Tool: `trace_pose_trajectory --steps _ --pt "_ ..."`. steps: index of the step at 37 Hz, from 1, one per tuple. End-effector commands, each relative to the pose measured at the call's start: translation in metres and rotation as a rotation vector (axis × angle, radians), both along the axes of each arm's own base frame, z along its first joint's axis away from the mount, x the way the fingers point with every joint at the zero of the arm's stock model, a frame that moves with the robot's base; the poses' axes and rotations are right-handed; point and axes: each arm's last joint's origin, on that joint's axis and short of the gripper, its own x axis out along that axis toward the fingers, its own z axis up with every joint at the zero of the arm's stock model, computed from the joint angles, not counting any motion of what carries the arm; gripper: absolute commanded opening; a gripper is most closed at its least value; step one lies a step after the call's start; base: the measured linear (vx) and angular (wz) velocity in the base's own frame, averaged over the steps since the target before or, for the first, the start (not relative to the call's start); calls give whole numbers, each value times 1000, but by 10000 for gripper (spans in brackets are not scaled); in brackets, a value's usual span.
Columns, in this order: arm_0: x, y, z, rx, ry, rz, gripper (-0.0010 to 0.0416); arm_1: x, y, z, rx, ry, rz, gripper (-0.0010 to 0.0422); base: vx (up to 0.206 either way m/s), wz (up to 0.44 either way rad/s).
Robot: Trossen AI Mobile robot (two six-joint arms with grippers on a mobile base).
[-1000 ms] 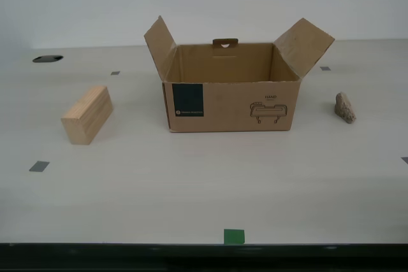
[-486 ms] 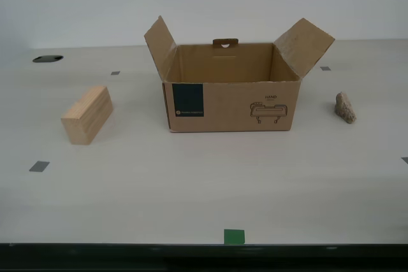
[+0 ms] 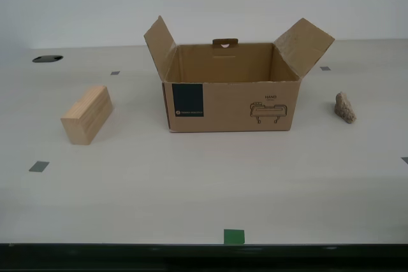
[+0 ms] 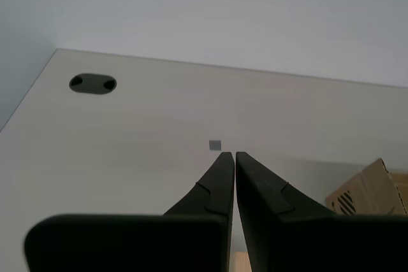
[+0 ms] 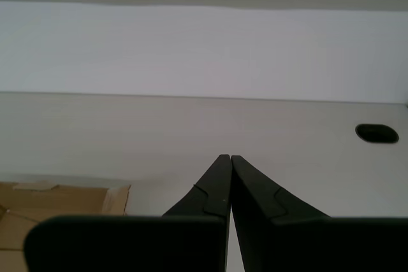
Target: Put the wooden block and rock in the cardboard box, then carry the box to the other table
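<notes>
The cardboard box [image 3: 231, 97] stands open in the middle of the table, flaps raised, teal label and line drawing facing the camera. The wooden block [image 3: 87, 114] lies on the table toward the exterior view's left of the box. The rock [image 3: 345, 107] sits toward the exterior view's right of it. Neither arm appears in the exterior view. My second gripper [image 4: 229, 155] is shut with nothing in it, held above the table; a box flap [image 4: 370, 190] and a sliver of pale wood [image 4: 238, 262] show beside it. My first gripper [image 5: 226, 157] is shut and empty, with a box flap [image 5: 57, 205] beside it.
A dark cable hole [image 3: 48, 58] lies at the back of the table on the exterior view's left. Small grey tape squares [image 3: 39, 166] and a green tape mark [image 3: 234, 236] dot the surface. The table's front edge [image 3: 204, 245] runs along the bottom. A white wall stands behind.
</notes>
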Motion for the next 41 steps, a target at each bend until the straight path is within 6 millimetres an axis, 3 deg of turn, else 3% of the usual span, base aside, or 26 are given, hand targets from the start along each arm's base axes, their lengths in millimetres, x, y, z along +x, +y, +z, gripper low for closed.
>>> trace_pose_trajectory --steps 1,20,30,41 --pt "-6 0 7 7 45 -2 0 -4 0 8 -3 48 -1 0 0 0" --pt "-39 0 38 45 241 -28 0 -27 0 43 1 334 -5 0 0 0" --pt "-43 0 50 46 376 -33 0 -7 0 57 51 488 -52 0 0 0" --pt "-31 0 56 49 557 -43 0 16 -3 58 -1 626 -103 0 0 0"
